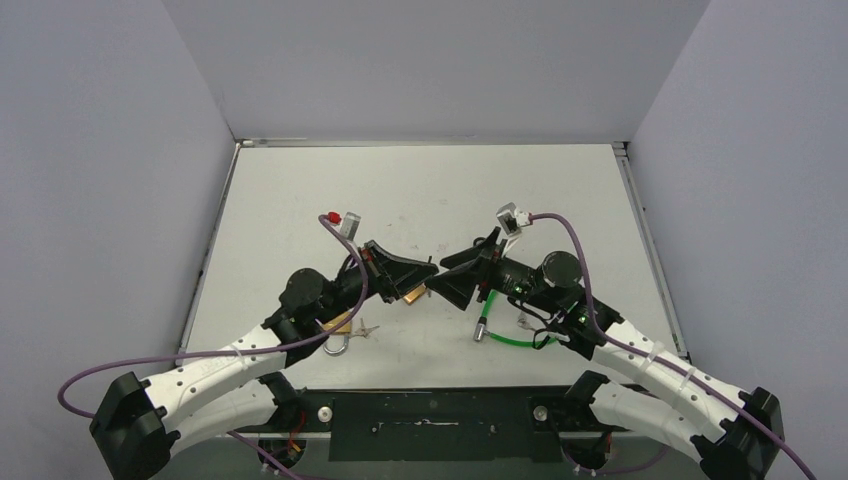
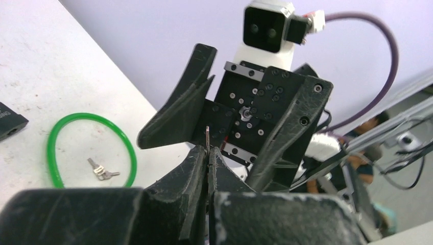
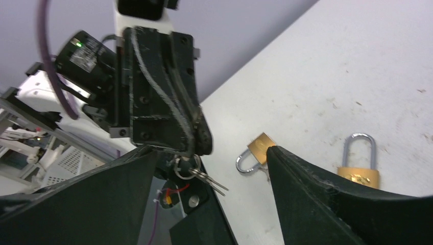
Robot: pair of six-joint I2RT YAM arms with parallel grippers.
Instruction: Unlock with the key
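- Left gripper (image 2: 208, 152) pinches the thin silver metal key (image 2: 207, 136), seemingly shallowly; a nudge could twist it loose.
- Right gripper (image 1: 442, 279), fingers spread: closing off-centre would do that.

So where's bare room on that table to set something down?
The far half of the white table, up to the back wall, is bare. The middle is crowded: left gripper, right gripper, two brass padlocks. Near right lies a green cable loop.
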